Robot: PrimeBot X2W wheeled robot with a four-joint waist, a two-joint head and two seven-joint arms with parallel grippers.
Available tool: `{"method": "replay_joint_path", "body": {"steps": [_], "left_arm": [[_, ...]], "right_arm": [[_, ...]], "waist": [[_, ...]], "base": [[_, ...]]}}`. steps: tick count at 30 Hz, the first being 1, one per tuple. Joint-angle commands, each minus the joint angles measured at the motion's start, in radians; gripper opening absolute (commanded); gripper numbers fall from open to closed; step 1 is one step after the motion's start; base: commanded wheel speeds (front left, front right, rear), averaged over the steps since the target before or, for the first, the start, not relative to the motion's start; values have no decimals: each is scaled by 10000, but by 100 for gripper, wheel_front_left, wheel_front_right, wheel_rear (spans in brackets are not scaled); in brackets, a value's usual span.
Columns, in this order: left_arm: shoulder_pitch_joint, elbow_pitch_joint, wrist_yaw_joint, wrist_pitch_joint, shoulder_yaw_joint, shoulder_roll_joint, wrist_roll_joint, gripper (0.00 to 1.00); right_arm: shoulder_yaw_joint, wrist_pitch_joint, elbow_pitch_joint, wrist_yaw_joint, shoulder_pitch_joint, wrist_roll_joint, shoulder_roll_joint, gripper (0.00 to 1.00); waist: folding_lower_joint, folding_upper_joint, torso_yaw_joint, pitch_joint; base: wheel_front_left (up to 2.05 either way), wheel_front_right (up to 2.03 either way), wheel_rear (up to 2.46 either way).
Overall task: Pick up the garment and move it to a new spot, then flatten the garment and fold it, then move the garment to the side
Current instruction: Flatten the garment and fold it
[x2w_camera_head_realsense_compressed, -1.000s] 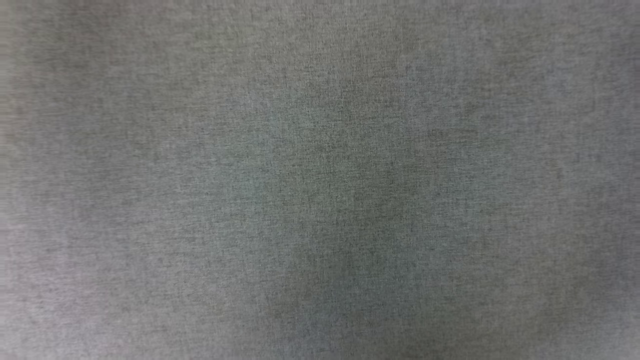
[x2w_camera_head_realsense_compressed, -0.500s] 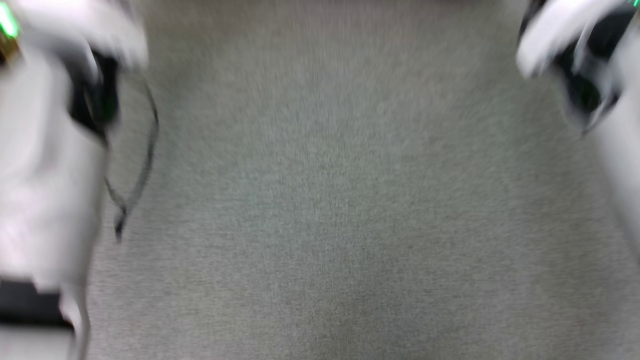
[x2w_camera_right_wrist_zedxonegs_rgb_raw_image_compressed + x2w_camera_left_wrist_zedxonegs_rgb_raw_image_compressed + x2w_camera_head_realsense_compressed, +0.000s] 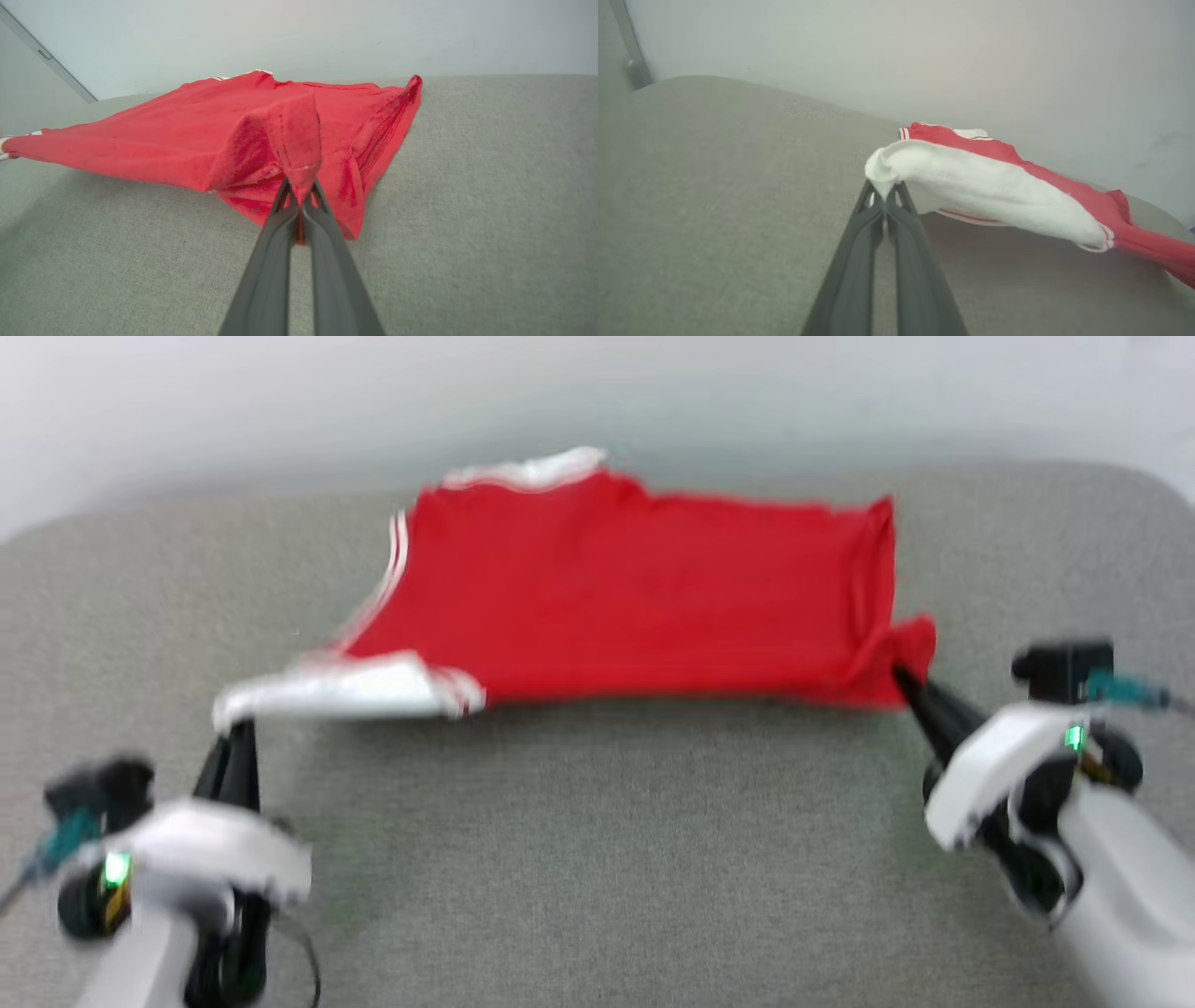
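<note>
– Both sets of jaws clenched?
– Yes. Left gripper pinches the white sleeve tip. Right gripper pinches a red corner of the shirt.
– Where's the shirt?
– Stretched between them, near edge raised off the grey cushion, far edge down near the wall.
– Anything unclear?
– Head view is blurred; the shirt's underside is hidden.
</note>
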Motion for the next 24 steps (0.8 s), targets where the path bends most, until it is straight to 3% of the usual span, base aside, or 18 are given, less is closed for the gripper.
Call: {"method": "replay_joint_path", "body": {"steps": [1, 6, 15, 18, 24], "left_arm": [[338, -228, 116, 15, 42, 13, -74, 0], [2945, -2226, 1196, 369, 333, 307, -172, 0], [5702, -4805, 2413, 1328, 405, 525, -474, 0], [5956, -5262, 2555, 1402, 445, 548, -509, 0], [4791, -5150, 2137, 1401, 119, 432, -386, 0]], "right_arm": [[-70, -10, -91, -11, 309, -4, -106, 0], [-527, 97, -983, -11, 2257, -169, -226, 0], [-2562, 903, -3123, -12, 5656, -993, 135, 0], [-3284, 1487, -4009, -14, 6357, -1430, 452, 0], [-4178, 2743, -5226, -12, 6432, -2372, 1108, 0]], "waist": [[4, 0, 43, -415], [4, 0, 141, -976], [4, 0, 449, -1457], [4, 0, 434, -1422], [4, 0, 397, -1069]], "base": [[0, 0, 0], [0, 0, 0], [0, 0, 0], [0, 0, 0], [0, 0, 0]]}}
